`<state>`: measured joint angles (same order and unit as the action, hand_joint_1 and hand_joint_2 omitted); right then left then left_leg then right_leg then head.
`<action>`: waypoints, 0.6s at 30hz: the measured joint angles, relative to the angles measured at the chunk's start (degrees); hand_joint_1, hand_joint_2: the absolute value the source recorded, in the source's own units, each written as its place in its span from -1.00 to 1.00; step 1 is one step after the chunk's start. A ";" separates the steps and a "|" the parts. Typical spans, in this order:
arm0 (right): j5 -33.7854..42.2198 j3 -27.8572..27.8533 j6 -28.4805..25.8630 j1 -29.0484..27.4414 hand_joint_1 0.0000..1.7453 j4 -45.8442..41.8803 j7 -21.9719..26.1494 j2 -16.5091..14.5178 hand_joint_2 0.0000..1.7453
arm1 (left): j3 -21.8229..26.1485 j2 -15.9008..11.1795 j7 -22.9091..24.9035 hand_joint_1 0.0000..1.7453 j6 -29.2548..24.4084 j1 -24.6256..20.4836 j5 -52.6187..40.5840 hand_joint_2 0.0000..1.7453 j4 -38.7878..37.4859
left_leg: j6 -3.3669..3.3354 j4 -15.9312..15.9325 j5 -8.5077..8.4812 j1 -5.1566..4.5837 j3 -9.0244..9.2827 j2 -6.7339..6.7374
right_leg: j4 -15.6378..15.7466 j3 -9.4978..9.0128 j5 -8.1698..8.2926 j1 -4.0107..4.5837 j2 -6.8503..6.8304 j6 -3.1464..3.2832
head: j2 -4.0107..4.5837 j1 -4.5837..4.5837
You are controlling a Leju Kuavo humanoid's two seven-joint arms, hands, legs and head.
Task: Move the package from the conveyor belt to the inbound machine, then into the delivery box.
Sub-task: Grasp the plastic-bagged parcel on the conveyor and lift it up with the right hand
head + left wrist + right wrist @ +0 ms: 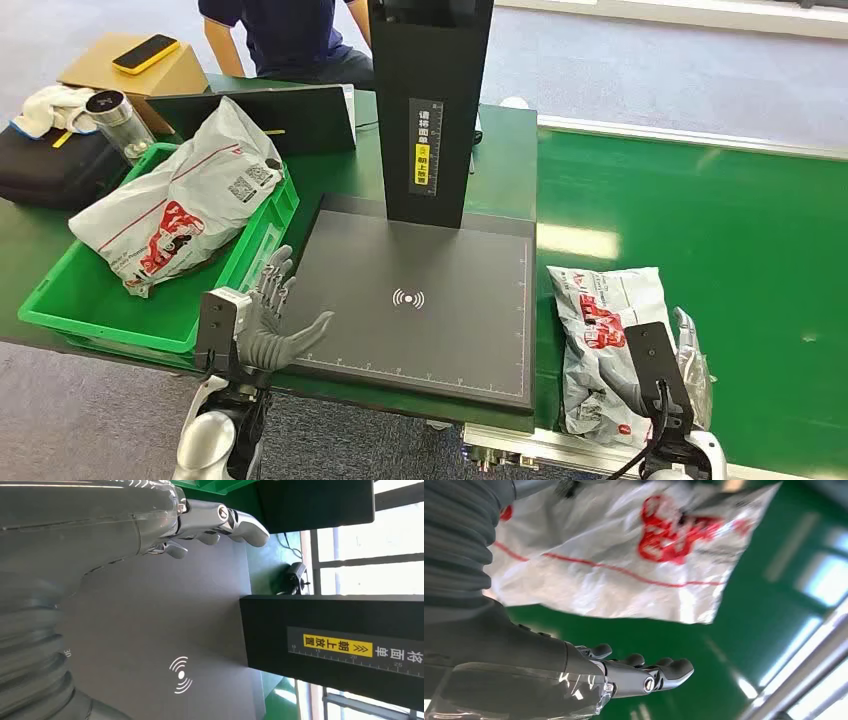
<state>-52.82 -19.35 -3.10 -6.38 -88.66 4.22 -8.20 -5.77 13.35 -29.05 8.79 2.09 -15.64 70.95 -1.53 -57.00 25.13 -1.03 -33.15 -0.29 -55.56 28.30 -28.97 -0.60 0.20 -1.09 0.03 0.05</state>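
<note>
A white plastic mailer package [603,345] printed with red graphics lies on the green conveyor belt [720,250], just right of the inbound machine. The right hand [668,375] sits against the package's near right part; the right wrist view shows its fingers [659,670] stretched out with green belt between them and the bag, so it seems to hold nothing, though the head view hides the contact behind the wrist.

The inbound machine is a dark flat scanning plate [420,300] with a white wireless-signal symbol [408,298] at its centre and ruler ticks along its edges, the number 30 readable in the left wrist view. Its black upright column [430,100] carries a yellow label with Chinese characters and arrows, beside a white strip of Chinese text.

The left hand [272,322] hovers open over the plate's near left corner, fingers spread.

Left of the plate, a green plastic crate [60,300] on the desk holds a second white-and-red mailer [180,200] bearing QR codes. Beyond it lies a yellow phone [146,53] on a cardboard box.
</note>
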 joint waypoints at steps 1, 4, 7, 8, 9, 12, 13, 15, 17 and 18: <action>-0.80 -0.42 0.25 0.13 -1.00 0.50 -0.82 -0.02 1.00 | -0.01 0.01 0.09 -1.00 0.04 -0.01 -0.09 1.00 0.00 | 0.00 0.00 0.00 0.00 0.00 0.00 | 0.00 0.00 0.00 0.00 0.00 0.00 | 0.00 0.00; -4.49 -2.46 2.30 0.84 -1.00 3.15 -5.13 -0.07 1.00 | -0.05 0.02 0.49 -1.00 0.16 -0.13 -0.28 1.00 0.00 | 0.00 0.00 0.00 0.00 0.00 0.00 | 0.00 0.00 0.00 -0.01 0.00 0.00 | 0.01 -0.01; -7.41 -4.35 4.53 1.65 -1.00 6.45 -8.36 -0.07 1.00 | -0.15 0.02 0.70 -1.00 0.20 -0.41 -0.29 1.00 -0.05 | 0.00 0.00 0.00 -0.01 0.00 0.01 | 0.01 -0.01 0.01 -0.01 0.01 -0.01 | 0.01 -0.01; -8.18 -4.90 5.07 1.97 -1.00 7.72 -8.97 -0.06 1.00 | -0.22 0.02 0.73 -1.00 0.20 -0.52 -0.29 1.00 -0.10 | 0.00 0.00 0.00 -0.01 0.00 0.01 | 0.01 -0.02 0.01 -0.01 0.01 -0.01 | 0.01 -0.01; -9.01 -5.41 5.71 2.31 -1.00 9.07 -9.58 -0.05 1.00 | -0.30 0.02 0.76 -1.00 0.19 -0.61 -0.29 1.00 -0.14 | 0.00 0.00 0.00 -0.01 0.01 0.02 | 0.01 -0.01 0.01 -0.01 0.02 -0.01 | 0.00 -0.01; -12.17 -6.34 10.17 3.55 -1.00 14.22 -11.97 0.35 1.00 | -0.56 0.02 1.18 -1.00 0.08 -0.96 -0.28 1.00 -0.45 | 0.00 0.00 0.00 0.00 0.02 0.03 | 0.01 0.01 0.00 0.00 0.03 -0.01 | -0.01 -0.01; -13.12 -6.42 11.82 4.02 -1.00 16.43 -12.64 0.70 1.00 | -0.69 0.02 1.37 -1.00 0.03 -1.18 -0.27 1.00 -0.64 | 0.00 0.00 0.00 0.00 0.02 0.03 | 0.01 0.01 0.00 0.00 0.02 -0.01 | 0.00 -0.01; -14.04 -6.44 13.34 4.90 -1.00 19.91 -13.01 1.32 1.00 | -0.92 0.01 1.56 -1.00 -0.08 -1.51 -0.24 1.00 -0.99 | 0.00 0.00 0.00 0.01 0.03 0.03 | 0.01 -0.01 0.00 0.01 0.03 -0.01 | 0.00 0.00; -14.17 -6.43 13.50 5.82 -1.00 22.18 -12.56 1.69 1.00 | -1.04 0.00 1.62 -1.00 -0.25 -1.62 -0.22 1.00 -1.15 | 0.02 0.00 0.01 0.04 0.07 0.06 | 0.01 -0.04 0.00 0.04 0.07 -0.01 | -0.01 0.02; -13.99 -6.41 13.59 6.26 -1.00 23.12 -12.19 1.86 1.00 | -1.08 0.00 1.65 -1.00 -0.36 -1.65 -0.21 1.00 -1.20 | 0.03 0.00 0.02 0.06 0.09 0.09 | 0.02 -0.06 0.00 0.06 0.10 0.00 | 0.00 0.02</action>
<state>-66.81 -25.76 10.49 -0.13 -65.54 -7.97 -6.34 -6.85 13.35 -27.40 8.43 0.44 -15.85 69.75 -1.50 -57.00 25.16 -0.97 -33.05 -0.20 -55.54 28.25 -28.97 -0.54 0.30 -1.09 0.03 0.07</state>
